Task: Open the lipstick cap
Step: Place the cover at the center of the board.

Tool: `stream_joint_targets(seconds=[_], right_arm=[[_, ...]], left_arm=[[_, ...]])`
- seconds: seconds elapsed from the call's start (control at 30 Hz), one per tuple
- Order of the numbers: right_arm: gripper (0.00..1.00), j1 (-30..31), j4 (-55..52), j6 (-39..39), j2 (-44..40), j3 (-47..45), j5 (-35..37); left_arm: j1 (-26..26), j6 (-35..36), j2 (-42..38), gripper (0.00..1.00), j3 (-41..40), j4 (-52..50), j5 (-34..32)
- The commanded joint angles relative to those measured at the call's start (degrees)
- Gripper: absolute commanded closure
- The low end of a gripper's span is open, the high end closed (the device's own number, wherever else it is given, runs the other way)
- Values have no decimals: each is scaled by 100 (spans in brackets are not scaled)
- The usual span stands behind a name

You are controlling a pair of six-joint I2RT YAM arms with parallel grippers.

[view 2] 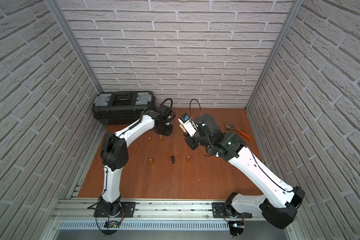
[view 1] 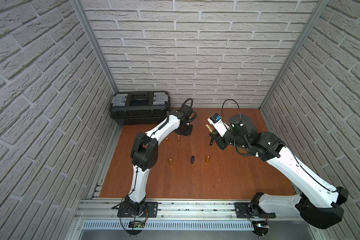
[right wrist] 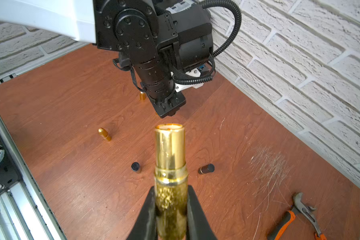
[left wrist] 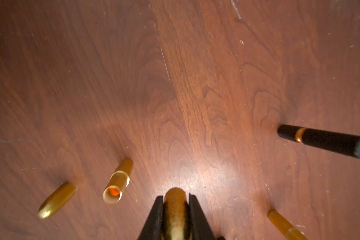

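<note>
Gold lipstick (right wrist: 170, 166), uncapped with its mouth exposed, was clamped by its textured base between the closed right jaws, raised above the tabletop (right wrist: 71, 166) near the back wall. The left jaws gripped a gold cap (left wrist: 175, 209). A black tube (view 1: 192, 160) stood below; pliers (right wrist: 299, 216) lay well apart.

Left hand (left wrist: 175, 199) hangs low over the worktop (view 1: 195, 182), pointing down, jaws pinched; right hand (right wrist: 170, 193), higher above it, slants downward, likewise pinched.
</note>
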Motion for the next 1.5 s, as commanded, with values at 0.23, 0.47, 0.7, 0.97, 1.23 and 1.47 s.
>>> stream_joint_targets(seconds=[0.23, 0.47, 0.7, 0.97, 1.23, 1.47], right_arm=[[97, -9, 101, 154, -22, -229, 236], [97, -15, 103, 201, -15, -305, 294], [97, -13, 130, 229, 5, -359, 334], [97, -15, 124, 235, 57, -359, 376], [97, -12, 97, 262, 86, -380, 356], [96, -15, 147, 327, -41, -514, 378]], left_arm=[[-274, 112, 542, 90, -25, 518, -571], [-266, 111, 689, 90, -298, 689, -703], [-247, 81, 732, 89, -451, 808, -638], [-256, 29, 804, 75, -523, 785, -555], [-249, 40, 653, 53, -381, 649, -601], [-210, -16, 87, 49, 172, 266, -173]])
